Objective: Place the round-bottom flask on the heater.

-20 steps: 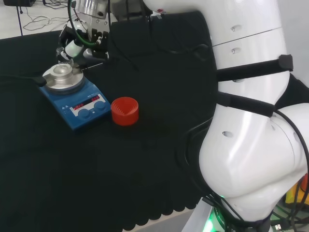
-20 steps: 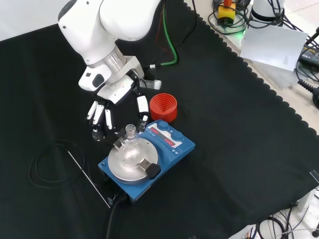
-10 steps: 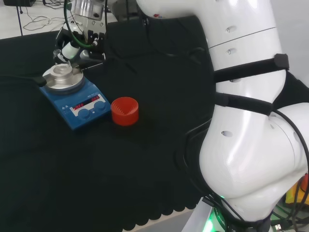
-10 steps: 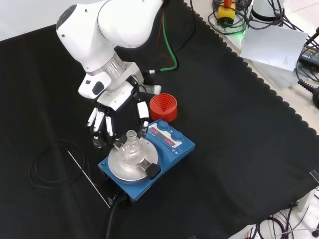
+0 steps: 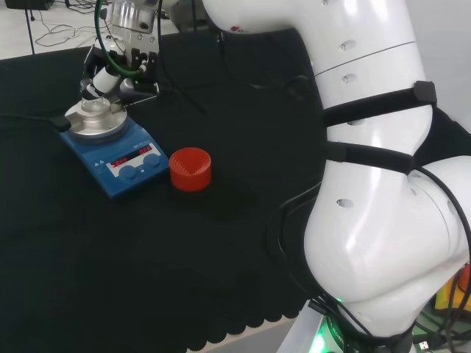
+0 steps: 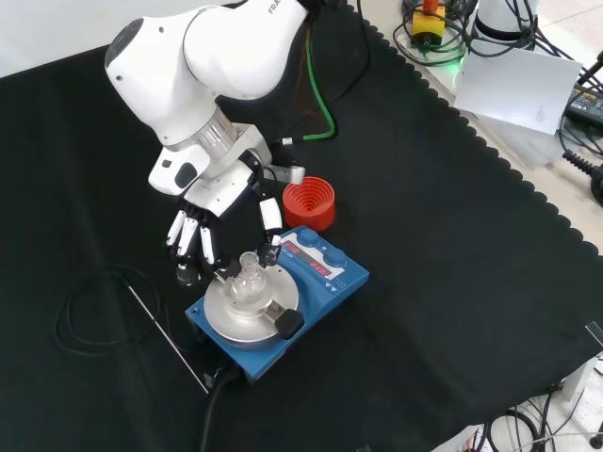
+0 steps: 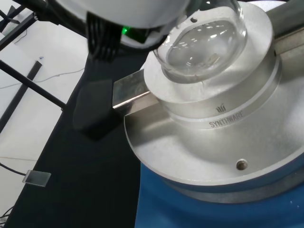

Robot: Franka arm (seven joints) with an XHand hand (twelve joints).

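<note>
In the front view the hand [image 6: 203,226] hangs at about ten o'clock from the heater [image 6: 278,301], its fingers [image 6: 188,235] bent and mostly closed, gripping the flask by its neck. The round-bottom flask [image 6: 249,276] sits upright in the heater's silver block, neck up. At one o'clock from the heater stands a red ribbed stand [image 6: 309,202] on the black surface [image 6: 452,235].

Black-cloth bench [image 6: 452,235] carries blue heater [image 6: 320,278], red stand [image 6: 309,202], cable [image 6: 94,311]
</note>
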